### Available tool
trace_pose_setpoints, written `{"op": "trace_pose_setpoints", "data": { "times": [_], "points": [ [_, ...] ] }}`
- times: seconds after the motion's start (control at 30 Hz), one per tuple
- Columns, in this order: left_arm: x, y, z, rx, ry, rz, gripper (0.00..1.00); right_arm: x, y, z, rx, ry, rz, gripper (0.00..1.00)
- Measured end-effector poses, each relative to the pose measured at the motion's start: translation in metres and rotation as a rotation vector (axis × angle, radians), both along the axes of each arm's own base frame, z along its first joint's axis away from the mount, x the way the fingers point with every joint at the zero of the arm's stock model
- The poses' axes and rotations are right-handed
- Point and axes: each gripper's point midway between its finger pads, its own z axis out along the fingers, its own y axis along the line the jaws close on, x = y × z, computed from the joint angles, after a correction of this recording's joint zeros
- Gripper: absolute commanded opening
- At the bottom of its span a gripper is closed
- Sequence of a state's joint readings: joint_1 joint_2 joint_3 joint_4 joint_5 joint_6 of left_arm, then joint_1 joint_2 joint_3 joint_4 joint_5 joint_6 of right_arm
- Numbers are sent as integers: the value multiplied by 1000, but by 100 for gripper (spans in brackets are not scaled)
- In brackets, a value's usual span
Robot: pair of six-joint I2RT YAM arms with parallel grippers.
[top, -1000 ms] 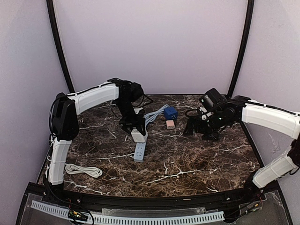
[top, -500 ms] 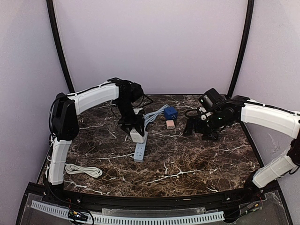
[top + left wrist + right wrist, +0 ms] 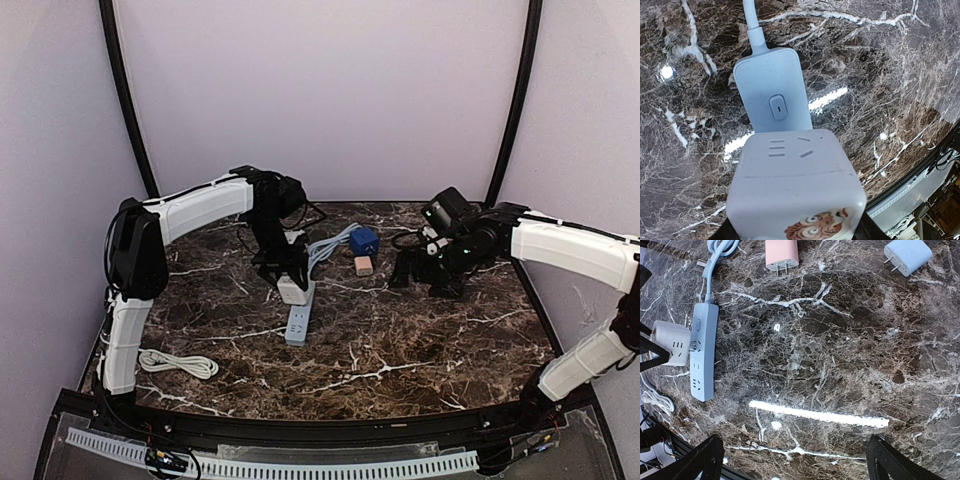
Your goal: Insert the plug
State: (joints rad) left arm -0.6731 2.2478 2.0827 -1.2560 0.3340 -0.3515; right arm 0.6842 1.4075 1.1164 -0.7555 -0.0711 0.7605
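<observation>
My left gripper (image 3: 291, 288) is shut on a white cube plug adapter (image 3: 795, 185) with a tiger sticker. It holds the adapter against the pale blue power strip (image 3: 772, 90), just past the strip's switch. The adapter hides the sockets under it, so I cannot tell whether the prongs are seated. In the right wrist view the adapter (image 3: 672, 342) sits at the strip (image 3: 704, 352). My right gripper (image 3: 425, 275) is open and empty above the table, to the right of the strip, with its fingers (image 3: 700, 460) spread wide.
A blue cube (image 3: 363, 241) and a pink plug (image 3: 364, 264) lie behind the strip; the pink plug (image 3: 781, 252) and a pale blue plug (image 3: 907, 255) show in the right wrist view. A coiled white cable (image 3: 178, 363) lies at the front left.
My right arm has drifted slightly left and toward the back. My left gripper and the adapter have stayed in place at the strip.
</observation>
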Motion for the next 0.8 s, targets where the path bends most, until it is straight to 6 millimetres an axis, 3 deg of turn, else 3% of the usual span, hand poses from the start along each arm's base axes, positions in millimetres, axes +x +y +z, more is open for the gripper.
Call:
{"op": "trace_pose_setpoints", "data": {
  "times": [0.8],
  "points": [
    [-4,-5,-2,42,-15,38,1,0,1,-3,-4,8,4,98]
  ]
}}
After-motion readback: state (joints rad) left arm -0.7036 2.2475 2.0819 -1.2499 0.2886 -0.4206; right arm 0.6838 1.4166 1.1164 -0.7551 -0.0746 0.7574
